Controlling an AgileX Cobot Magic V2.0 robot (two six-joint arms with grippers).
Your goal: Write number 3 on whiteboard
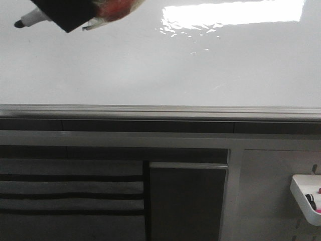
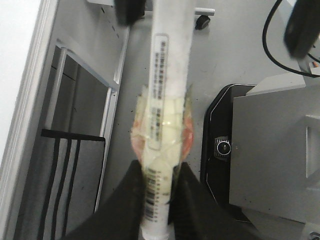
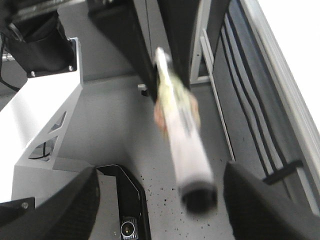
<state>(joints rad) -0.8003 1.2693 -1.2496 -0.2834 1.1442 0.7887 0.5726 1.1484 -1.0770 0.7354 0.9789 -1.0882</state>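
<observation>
You have the whiteboard (image 1: 150, 65) filling the upper part of the front view, its grey edge rail (image 1: 160, 111) along the bottom and a bright rectangular reflection (image 1: 233, 14) near the top right. No number 3 is visible on the board. Your left tool (image 2: 157, 200) is clamped on a white marker (image 2: 167, 100) wrapped in yellowish tape; in the front view its black tip (image 1: 20, 23) sits at the board's upper left corner, though you cannot tell if it touches. Your right tool (image 3: 155, 200) has its fingers (image 3: 65, 200) apart, holding nothing. A small white tray (image 1: 307, 197) of markers hangs well below the rail, toward the right
</observation>
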